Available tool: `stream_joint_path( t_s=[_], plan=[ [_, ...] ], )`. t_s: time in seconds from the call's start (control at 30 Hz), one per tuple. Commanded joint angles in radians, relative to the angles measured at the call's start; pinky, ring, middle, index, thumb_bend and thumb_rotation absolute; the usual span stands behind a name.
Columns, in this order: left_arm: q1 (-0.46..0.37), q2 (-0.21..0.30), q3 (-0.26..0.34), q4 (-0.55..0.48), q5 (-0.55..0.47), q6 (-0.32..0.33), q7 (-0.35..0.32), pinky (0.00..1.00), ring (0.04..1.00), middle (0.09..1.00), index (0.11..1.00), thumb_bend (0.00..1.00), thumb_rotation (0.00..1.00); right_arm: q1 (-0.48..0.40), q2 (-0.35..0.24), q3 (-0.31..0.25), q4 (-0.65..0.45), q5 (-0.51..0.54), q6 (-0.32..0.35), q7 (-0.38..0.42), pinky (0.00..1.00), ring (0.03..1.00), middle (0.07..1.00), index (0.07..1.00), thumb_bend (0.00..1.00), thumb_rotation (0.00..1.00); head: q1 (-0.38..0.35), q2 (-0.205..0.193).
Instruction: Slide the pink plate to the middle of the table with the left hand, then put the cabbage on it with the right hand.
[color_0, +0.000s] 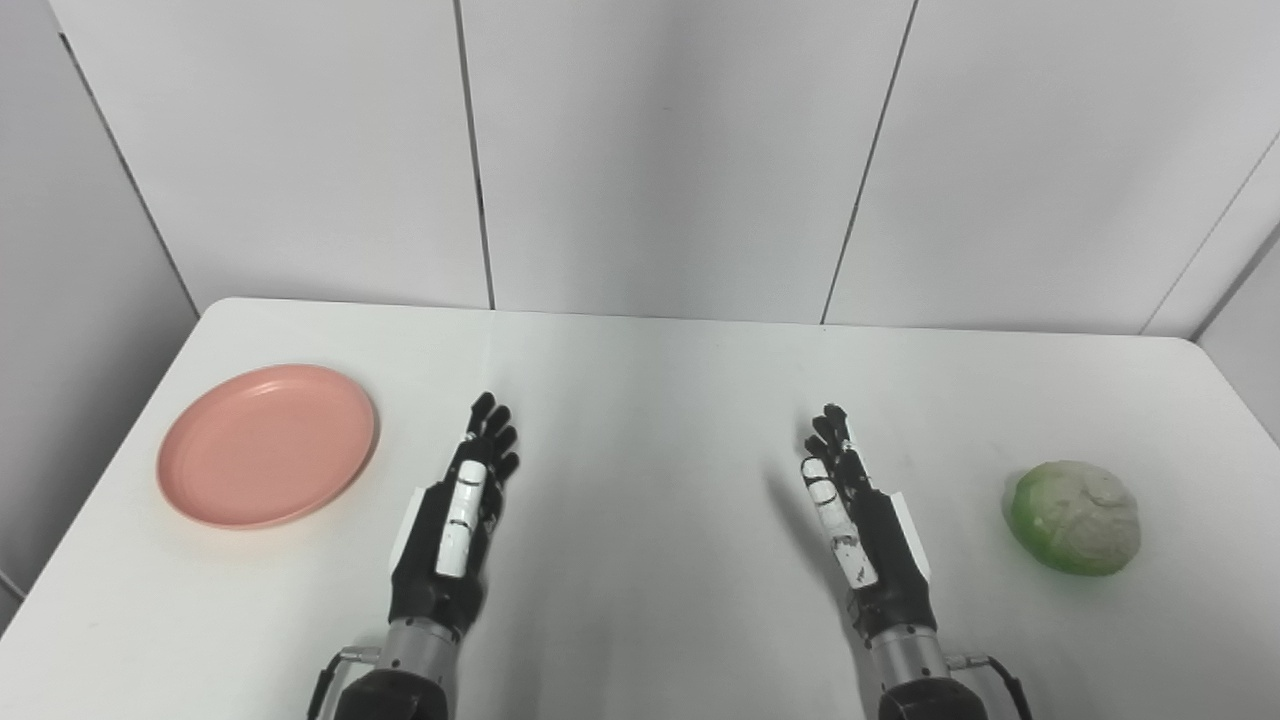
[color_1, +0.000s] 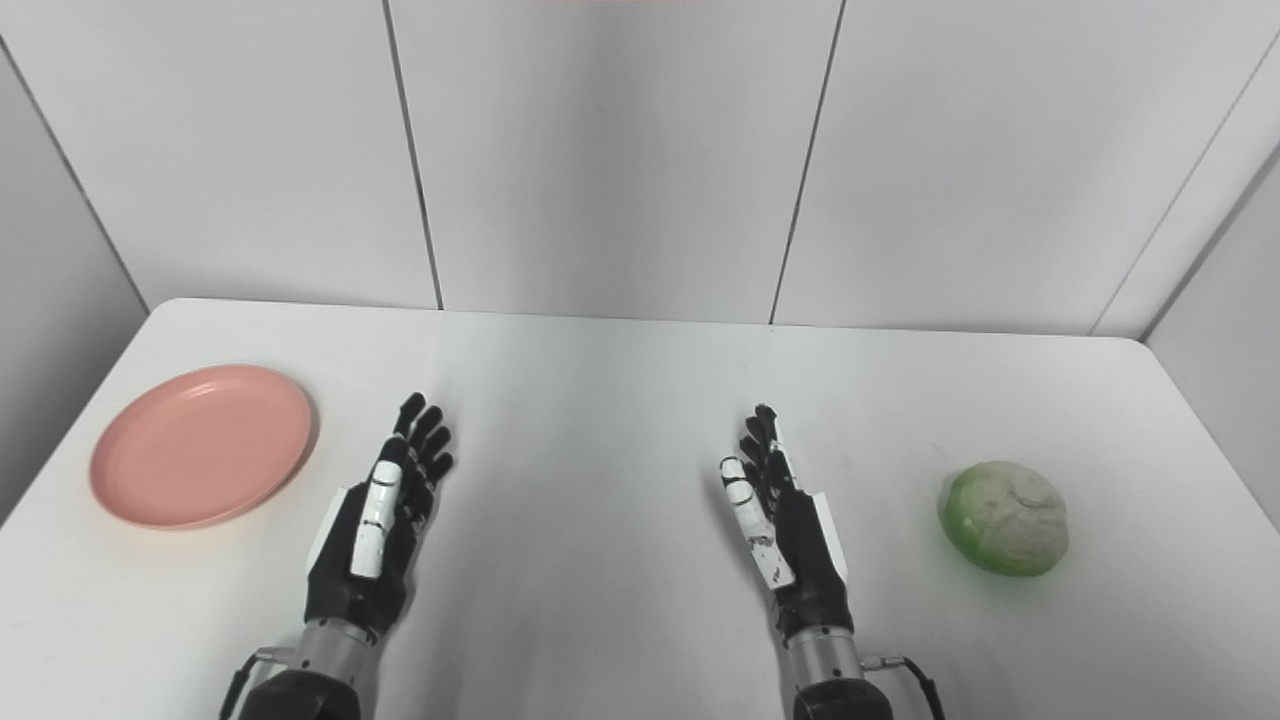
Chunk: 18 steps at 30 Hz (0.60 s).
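Observation:
A pink plate (color_0: 265, 444) lies flat near the table's left edge. A green and pale cabbage (color_0: 1073, 516) sits near the right edge. My left hand (color_0: 462, 520) is open and empty, fingers stretched forward, just right of the plate and apart from it. My right hand (color_0: 852, 520) is open and empty too, fingers stretched forward, well left of the cabbage. The plate (color_1: 201, 444), cabbage (color_1: 1004, 517), left hand (color_1: 385, 515) and right hand (color_1: 780, 520) show the same way in the right eye view.
The white table (color_0: 650, 400) spreads between the two hands. White panelled walls stand behind it and at both sides. The table's left and right edges lie close to the plate and the cabbage.

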Motion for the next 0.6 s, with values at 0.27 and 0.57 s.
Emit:
stream_joint_path(
  t_s=[0.27, 0.57],
  plan=[
    [-0.184, 0.022, 0.12, 0.064, 0.02, -0.131, 0.111, 1.0, 0.993, 0.996, 0.994, 0.69, 0.94, -0.012, -0.083, -0.067, 0.058, 0.198, -0.101, 0.127, 1.0, 1.0, 1.0, 1.0, 0.66, 0.81, 0.206, -0.102],
    [-0.266, 0.129, 0.253, 0.098, -0.033, -0.143, 0.141, 0.99, 0.968, 0.969, 0.972, 0.75, 0.99, -0.025, -0.08, -0.064, 0.1, 0.196, -0.176, 0.132, 0.98, 0.978, 1.0, 1.0, 0.58, 0.87, 0.227, -0.156]
  ],
)
